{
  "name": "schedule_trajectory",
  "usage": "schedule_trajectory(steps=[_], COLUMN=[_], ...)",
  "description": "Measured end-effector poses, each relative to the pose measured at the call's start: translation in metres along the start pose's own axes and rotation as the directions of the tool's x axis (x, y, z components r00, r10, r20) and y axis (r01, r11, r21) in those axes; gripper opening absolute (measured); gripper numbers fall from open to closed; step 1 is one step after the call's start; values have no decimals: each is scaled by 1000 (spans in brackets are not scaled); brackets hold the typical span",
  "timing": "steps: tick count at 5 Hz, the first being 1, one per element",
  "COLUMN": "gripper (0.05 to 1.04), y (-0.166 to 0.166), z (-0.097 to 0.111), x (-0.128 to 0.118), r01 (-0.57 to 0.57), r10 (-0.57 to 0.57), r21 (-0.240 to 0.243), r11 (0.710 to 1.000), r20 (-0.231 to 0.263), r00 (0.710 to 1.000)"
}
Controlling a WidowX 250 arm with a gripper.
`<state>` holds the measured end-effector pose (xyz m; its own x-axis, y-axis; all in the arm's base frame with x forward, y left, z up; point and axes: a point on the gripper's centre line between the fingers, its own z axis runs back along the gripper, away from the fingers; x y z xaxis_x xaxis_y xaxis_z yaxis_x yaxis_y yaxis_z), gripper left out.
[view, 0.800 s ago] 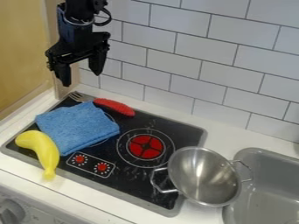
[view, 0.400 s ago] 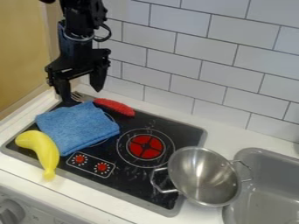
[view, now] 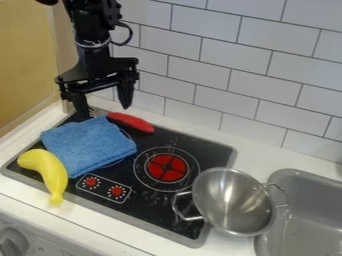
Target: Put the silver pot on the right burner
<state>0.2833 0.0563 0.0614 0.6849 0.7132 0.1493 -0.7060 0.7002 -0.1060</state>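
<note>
Overall, cooktop (view: 153, 212): black, red right burner (view: 166, 167) exposed
Sink (view: 307, 200): gray, far right
Silver pot (view: 235, 202): across cooktop's right edge and counter (view: 250, 142), just beside burner
Gripper (view: 105, 111): above cooktop's rear left, fingers spread apart
Towel (view: 89, 145): blue, folded, cooktop's left
Banana (view: 49, 173): yellow, beside towel
Bristled object (view: 131, 122): red, behind towel

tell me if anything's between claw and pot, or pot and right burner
The red object lies low on the stovetop, roughly under the direct line from the claw to the silver pot. Nothing visible stands between the pot and the right burner, which are right beside each other.
</note>
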Motion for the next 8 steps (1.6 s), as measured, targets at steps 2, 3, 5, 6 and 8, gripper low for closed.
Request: schedule_trajectory(steps=[2,3,5,6,8], gripper=[1001,1001,1001,1001,1001], y=[-5,-12,-37,-44,-59], z=[-2,1,0,-5,-22], x=[-33,-48,-81,-96,-119], r01=[197,259,355,411,467], r10=[-208,-278,-391,-450,-523], r21=[-120,-168,-237,-242,-282], r11=[973,951,904,879,838], r20=[-87,-99,-125,-135,-173], r00=[974,956,912,883,835])
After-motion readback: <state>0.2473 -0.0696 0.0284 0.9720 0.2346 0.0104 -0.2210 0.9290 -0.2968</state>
